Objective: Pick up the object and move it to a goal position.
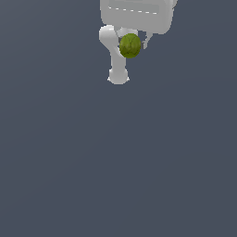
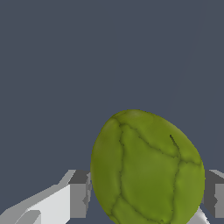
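Note:
The object is a small olive-green mottled fruit [image 1: 130,45], seen round at the top middle of the exterior view. It sits just under the white gripper [image 1: 131,42], between its fingers, raised above the grey floor. In the wrist view the fruit [image 2: 148,168] fills the space between the two grey finger pads [image 2: 79,192], which press against its sides. The gripper [image 2: 146,192] is shut on the fruit. The fingertips are mostly hidden behind the fruit in the exterior view.
The white arm links and base [image 1: 118,74] show behind and below the gripper in the exterior view. A plain grey floor [image 1: 118,162] spans the rest of both views.

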